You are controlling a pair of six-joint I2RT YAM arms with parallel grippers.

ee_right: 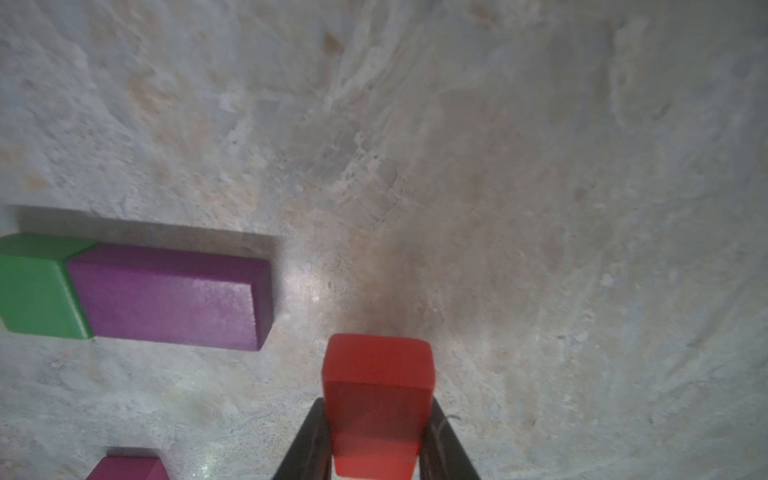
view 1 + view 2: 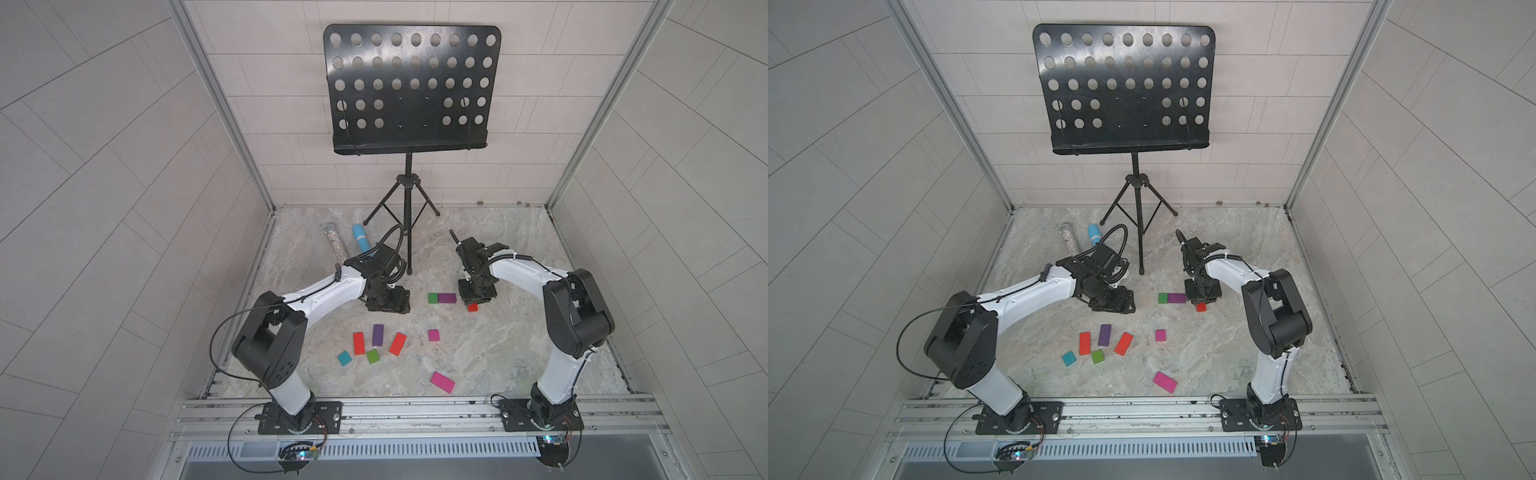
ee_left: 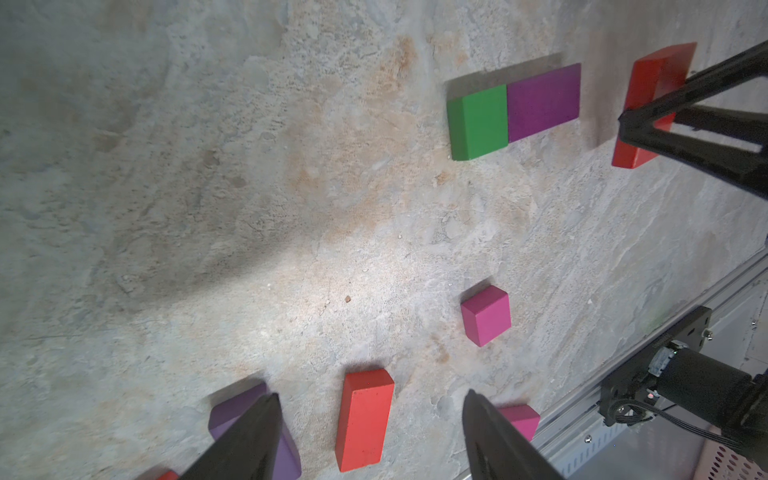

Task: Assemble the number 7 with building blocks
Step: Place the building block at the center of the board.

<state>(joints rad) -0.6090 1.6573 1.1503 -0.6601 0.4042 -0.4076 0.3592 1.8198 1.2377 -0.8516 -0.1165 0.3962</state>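
A green square block [image 2: 433, 297] and a purple rectangle [image 2: 446, 298] lie end to end in a row, also seen in the right wrist view as the purple rectangle [image 1: 170, 297]. Just right of that row my right gripper [image 1: 376, 401] is shut on a red block [image 1: 376, 374], held low over the table [image 2: 472, 307]. My left gripper [image 3: 370, 392] hovers open with nothing in it, left of the row [image 2: 388, 307]. Several loose blocks lie nearer the front: a red rectangle [image 2: 358, 343], a purple one [image 2: 377, 335], another red one [image 2: 397, 344], a magenta square [image 2: 433, 335], a teal square [image 2: 344, 358].
A black music stand [image 2: 409, 232] stands on its tripod at the back centre. A blue microphone [image 2: 360, 241] and a glittery silver tube [image 2: 336, 247] lie behind the left arm. A metal rail [image 2: 415, 409] runs along the front edge, and walls close in both sides.
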